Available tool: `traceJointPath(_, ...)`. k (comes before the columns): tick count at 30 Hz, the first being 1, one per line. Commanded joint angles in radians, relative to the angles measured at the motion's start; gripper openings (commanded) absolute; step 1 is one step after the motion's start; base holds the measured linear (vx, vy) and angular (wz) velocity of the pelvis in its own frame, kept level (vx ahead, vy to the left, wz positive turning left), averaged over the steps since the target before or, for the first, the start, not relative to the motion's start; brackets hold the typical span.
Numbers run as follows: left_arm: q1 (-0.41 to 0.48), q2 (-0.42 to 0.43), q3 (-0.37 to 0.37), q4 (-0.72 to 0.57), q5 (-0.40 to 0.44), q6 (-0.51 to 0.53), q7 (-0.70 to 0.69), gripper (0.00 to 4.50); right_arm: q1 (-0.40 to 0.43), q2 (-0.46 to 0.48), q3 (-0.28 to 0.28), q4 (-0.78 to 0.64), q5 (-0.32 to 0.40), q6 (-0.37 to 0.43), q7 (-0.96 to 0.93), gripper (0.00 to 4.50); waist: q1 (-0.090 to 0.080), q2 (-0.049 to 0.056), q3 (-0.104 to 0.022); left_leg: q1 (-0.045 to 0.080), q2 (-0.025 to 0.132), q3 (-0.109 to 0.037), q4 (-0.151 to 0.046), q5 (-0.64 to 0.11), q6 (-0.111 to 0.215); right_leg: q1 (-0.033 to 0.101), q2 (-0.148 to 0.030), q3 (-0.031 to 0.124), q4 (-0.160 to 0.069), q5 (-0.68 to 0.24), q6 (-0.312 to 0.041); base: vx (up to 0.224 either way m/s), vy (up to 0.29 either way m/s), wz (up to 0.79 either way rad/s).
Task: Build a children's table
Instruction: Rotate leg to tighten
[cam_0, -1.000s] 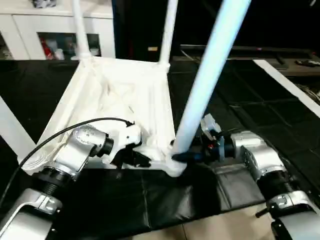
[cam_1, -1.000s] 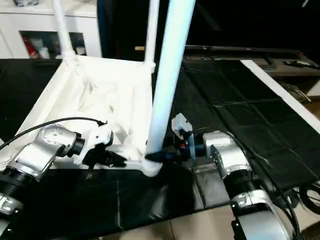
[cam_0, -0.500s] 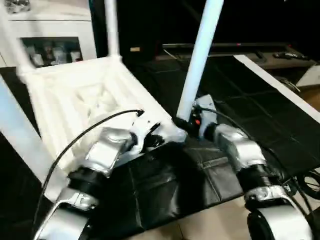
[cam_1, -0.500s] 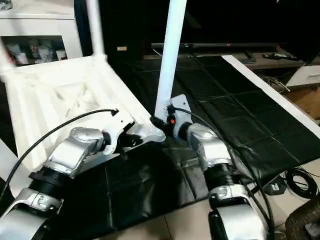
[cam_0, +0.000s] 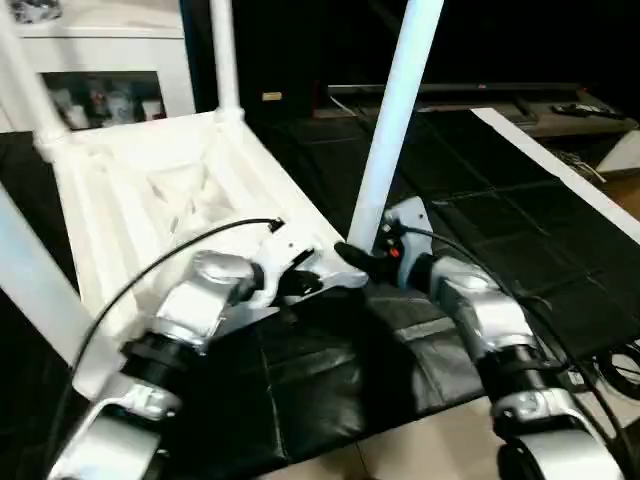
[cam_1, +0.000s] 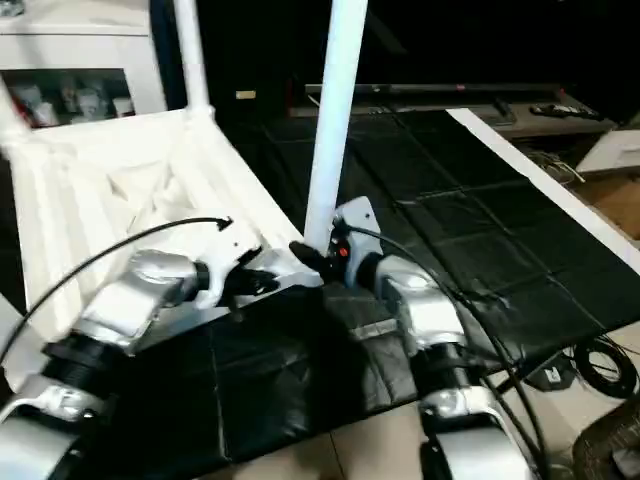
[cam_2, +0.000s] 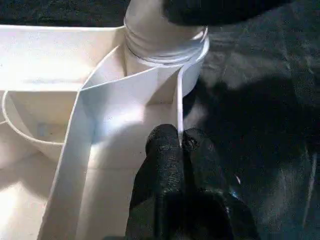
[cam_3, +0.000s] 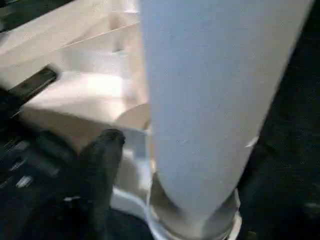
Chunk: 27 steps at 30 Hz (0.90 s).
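The children's table lies upside down on the black mat, its ribbed top (cam_0: 150, 200) facing up. Legs stand in its corner sockets: the near right one (cam_0: 395, 110), both far ones (cam_0: 224, 55) and the near left one (cam_0: 30, 270). My left gripper (cam_2: 181, 142) is shut on a thin rib of the top, just beside the near right socket (cam_2: 165, 50). My right gripper (cam_0: 352, 255) sits open at the base of that leg (cam_3: 210, 100). One of its fingers (cam_3: 102, 155) stands a little off the leg; the other is hidden behind it.
A white cabinet with glass doors (cam_0: 100, 70) stands at the back left. A long white strip (cam_0: 560, 170) crosses the black mat (cam_0: 480, 200) on the right. Cables (cam_1: 600, 360) lie on the floor at the right, beyond the mat's edge.
The whole picture has swung, so the camera moved. My right gripper's jaws have spread apart at the leg's base. My left gripper keeps its pinch on the rib.
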<state>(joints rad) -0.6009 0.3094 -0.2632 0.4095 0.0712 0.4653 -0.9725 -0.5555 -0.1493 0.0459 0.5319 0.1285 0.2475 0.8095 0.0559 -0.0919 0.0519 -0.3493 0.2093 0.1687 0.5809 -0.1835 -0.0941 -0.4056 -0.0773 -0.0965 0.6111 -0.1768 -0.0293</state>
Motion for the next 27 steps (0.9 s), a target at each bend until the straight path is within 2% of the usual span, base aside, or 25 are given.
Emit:
traceJointPath(1,-0.029,0.002,-0.010,-0.025,-0.027,-0.052,-0.040,0.00,0.020,-0.012,0.060,-0.035,0.032,0.001,0.120,3.85,0.007,0.014,-0.060,0.001,0.027,-0.003,-0.066,-0.187,0.029,0.055,-0.070,0.058,-0.080,-0.276,-0.144,0.000,0.000,0.00)
traceJointPath(6,-0.038,0.056,-0.022,0.015,-0.025,-0.108,-0.117,0.00,0.029,-0.092,0.059,-0.054,0.061,-0.019,0.292,4.31,0.016,0.013,-0.063,0.000,0.027,0.000,-0.062,-0.158,0.044,0.058,-0.069,0.058,-0.070,-0.196,-0.179,0.000,0.000,0.00)
traceJointPath(8,-0.033,0.096,-0.044,0.016,-0.048,-0.184,-0.230,0.00,0.008,-0.131,0.041,0.000,0.065,-0.070,0.357,4.47,0.021,0.011,-0.064,0.000,0.026,0.001,-0.061,-0.158,0.048,0.059,-0.070,0.058,-0.071,-0.201,-0.181,0.000,0.000,0.00)
traceJointPath(11,-0.032,0.119,-0.060,0.019,-0.056,-0.213,-0.297,0.00,-0.006,-0.152,0.041,0.028,0.068,-0.083,0.385,4.49,0.024,0.011,-0.064,0.001,0.028,0.001,-0.061,-0.148,0.047,0.056,-0.070,0.058,-0.067,-0.190,-0.190,0.000,0.000,0.00)
traceJointPath(13,-0.038,0.139,-0.076,0.037,-0.056,-0.246,-0.352,0.00,-0.027,-0.174,0.047,0.056,0.063,-0.093,0.413,4.49,0.031,0.015,-0.064,0.005,0.029,0.002,-0.062,-0.148,0.040,0.054,-0.071,0.059,-0.066,-0.189,-0.198,0.000,0.000,0.00)
traceJointPath(15,-0.046,0.151,-0.087,0.055,-0.053,-0.286,-0.384,0.00,-0.040,-0.188,0.057,0.074,0.049,-0.139,0.435,4.49,0.034,0.016,-0.064,0.006,0.030,0.002,-0.062,-0.149,0.036,0.054,-0.071,0.058,-0.065,-0.182,-0.201,0.000,0.000,0.00)
traceJointPath(19,-0.054,0.168,-0.097,0.069,-0.051,-0.310,-0.419,0.00,-0.055,-0.209,0.076,0.086,0.063,-0.131,0.543,4.49,0.040,0.010,-0.063,0.003,0.030,0.002,-0.061,-0.173,0.032,0.057,-0.072,0.058,-0.065,-0.213,-0.192,0.000,0.000,0.00)
traceJointPath(20,-0.055,0.170,-0.098,0.072,-0.050,-0.315,-0.421,0.00,-0.056,-0.210,0.077,0.088,0.064,-0.136,0.554,4.49,0.041,0.012,-0.063,0.004,0.031,0.002,-0.061,-0.170,0.032,0.057,-0.073,0.058,-0.065,-0.213,-0.192,0.000,0.000,0.00)
traceJointPath(22,-0.057,0.176,-0.101,0.078,-0.048,-0.328,-0.432,0.00,-0.063,-0.214,0.088,0.108,0.065,-0.161,0.598,4.15,0.045,0.011,-0.064,0.003,0.032,0.003,-0.060,-0.161,0.033,0.056,-0.073,0.057,-0.063,-0.206,-0.196,0.000,0.000,0.00)
traceJointPath(24,-0.057,0.178,-0.102,0.080,-0.047,-0.336,-0.440,0.00,-0.070,-0.216,0.094,0.126,0.065,-0.173,0.621,4.10,0.047,0.010,-0.065,0.003,0.032,0.003,-0.059,-0.155,0.033,0.057,-0.072,0.057,-0.062,-0.197,-0.199,0.000,0.000,0.00)
traceJointPath(27,-0.056,0.178,-0.101,0.083,-0.048,-0.344,-0.447,0.00,-0.082,-0.212,0.097,0.152,0.064,-0.187,0.624,3.71,0.049,0.011,-0.065,0.004,0.031,0.004,-0.059,-0.154,0.030,0.055,-0.072,0.057,-0.061,-0.198,-0.204,0.000,0.000,0.00)
